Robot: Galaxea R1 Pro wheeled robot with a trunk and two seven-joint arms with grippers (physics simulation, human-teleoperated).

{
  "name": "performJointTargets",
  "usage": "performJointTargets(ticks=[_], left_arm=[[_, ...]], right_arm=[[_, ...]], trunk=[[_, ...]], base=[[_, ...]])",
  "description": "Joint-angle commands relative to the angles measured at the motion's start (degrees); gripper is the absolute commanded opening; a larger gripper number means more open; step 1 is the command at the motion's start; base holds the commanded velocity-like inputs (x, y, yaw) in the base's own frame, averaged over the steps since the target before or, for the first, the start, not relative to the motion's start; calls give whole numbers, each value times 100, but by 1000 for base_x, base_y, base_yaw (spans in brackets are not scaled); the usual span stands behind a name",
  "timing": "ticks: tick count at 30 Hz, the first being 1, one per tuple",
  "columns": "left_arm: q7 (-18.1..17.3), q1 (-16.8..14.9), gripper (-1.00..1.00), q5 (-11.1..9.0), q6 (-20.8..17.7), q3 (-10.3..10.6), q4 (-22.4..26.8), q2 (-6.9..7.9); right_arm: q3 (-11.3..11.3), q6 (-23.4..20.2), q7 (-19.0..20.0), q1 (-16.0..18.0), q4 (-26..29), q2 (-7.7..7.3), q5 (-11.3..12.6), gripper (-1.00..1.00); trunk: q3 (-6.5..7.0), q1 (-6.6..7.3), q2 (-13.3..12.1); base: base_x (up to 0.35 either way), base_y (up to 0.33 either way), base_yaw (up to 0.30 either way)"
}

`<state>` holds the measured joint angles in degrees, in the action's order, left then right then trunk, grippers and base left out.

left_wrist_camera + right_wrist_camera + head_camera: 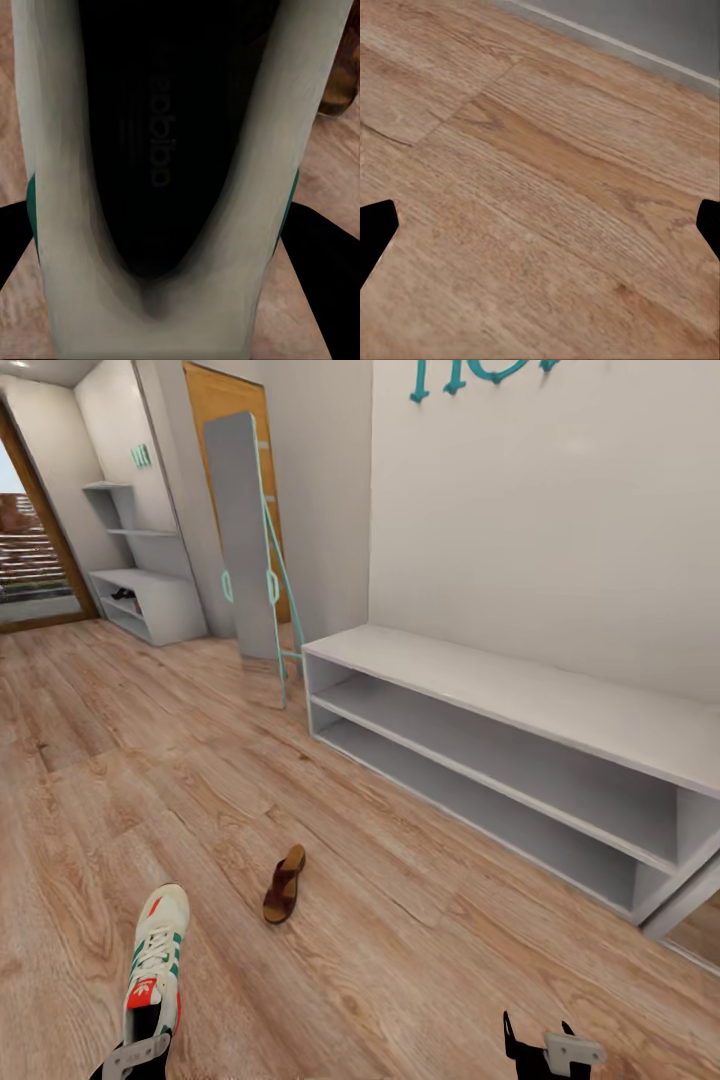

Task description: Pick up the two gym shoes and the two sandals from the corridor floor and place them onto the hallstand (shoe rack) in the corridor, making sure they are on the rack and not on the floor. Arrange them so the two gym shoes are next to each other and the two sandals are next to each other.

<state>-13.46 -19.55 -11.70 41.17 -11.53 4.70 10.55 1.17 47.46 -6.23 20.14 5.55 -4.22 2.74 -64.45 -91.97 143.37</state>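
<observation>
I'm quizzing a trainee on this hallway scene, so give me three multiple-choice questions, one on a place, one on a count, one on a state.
1. Where does the sandal lie?
A on the white bench
B on the floor
C in the far rack

2. How many gym shoes show in the head view?
A one
B two
C three

3. What is the left gripper doing?
A hanging open over bare floor
B shut on the gym shoe
C resting on the bench

Answers: 1 B, the sandal sits on the planks. 2 A, a single sneaker. 3 B, its fingers flank the shoe's heel.
</observation>
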Motion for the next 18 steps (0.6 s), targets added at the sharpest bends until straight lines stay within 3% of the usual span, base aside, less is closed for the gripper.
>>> performJointTargets(ticks=[1, 18], left_arm=[[-61, -5, -100, -60, 5, -16, -6, 0], [-61, -5, -100, -60, 5, -16, -4, 0]], right_arm=[[6, 18, 16, 0, 0, 0, 25, 100], [-3, 18, 25, 1, -1, 0, 24, 100]], trunk=[[-7, 1, 2], [-52, 1, 2]], base=[[0, 0, 274], [0, 0, 274]])
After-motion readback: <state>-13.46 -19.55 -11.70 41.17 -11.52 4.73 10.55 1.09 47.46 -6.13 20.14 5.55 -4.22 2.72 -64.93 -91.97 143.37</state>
